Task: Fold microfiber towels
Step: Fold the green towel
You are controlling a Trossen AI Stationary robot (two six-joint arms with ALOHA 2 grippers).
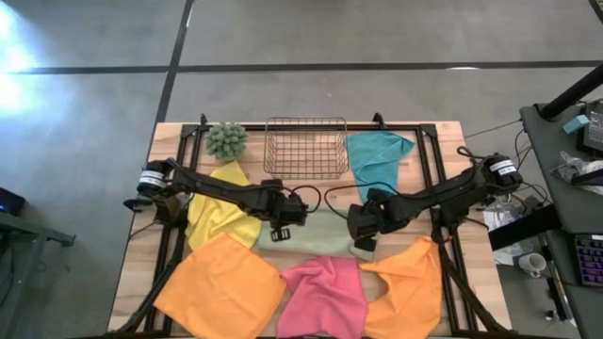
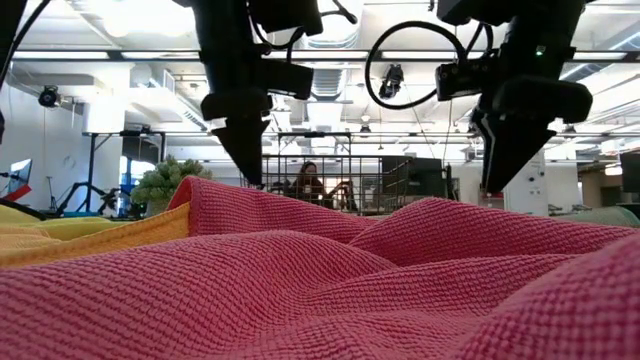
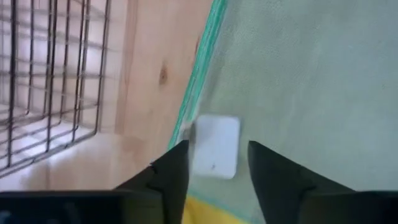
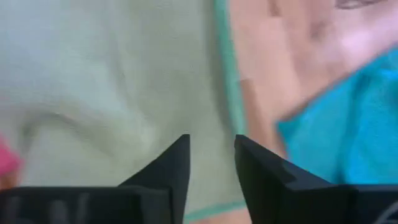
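Observation:
The sage green towel (image 1: 325, 231) lies spread on the table's middle, between my two grippers. My left gripper (image 3: 217, 146) hovers open over the towel's left edge, and the white tag (image 3: 214, 140) shows between its fingers. At the towel's right edge my right gripper (image 4: 211, 138) is open too, pointing down at the cloth (image 4: 112, 81). In the low view both grippers (image 2: 245, 160) (image 2: 503, 165) hang behind the pink towel (image 2: 330, 280). Around the sage towel lie a yellow towel (image 1: 221, 212), two orange towels (image 1: 221, 287) (image 1: 410, 282), the pink towel (image 1: 325, 297) and a teal towel (image 1: 377, 155).
A wire basket (image 1: 304, 146) stands at the far middle of the table, with a fuzzy green plant ball (image 1: 227, 139) to its left. A dark frame rail (image 1: 179, 235) runs along each side of the table. Bare wood (image 3: 143, 74) shows between the basket and the sage towel.

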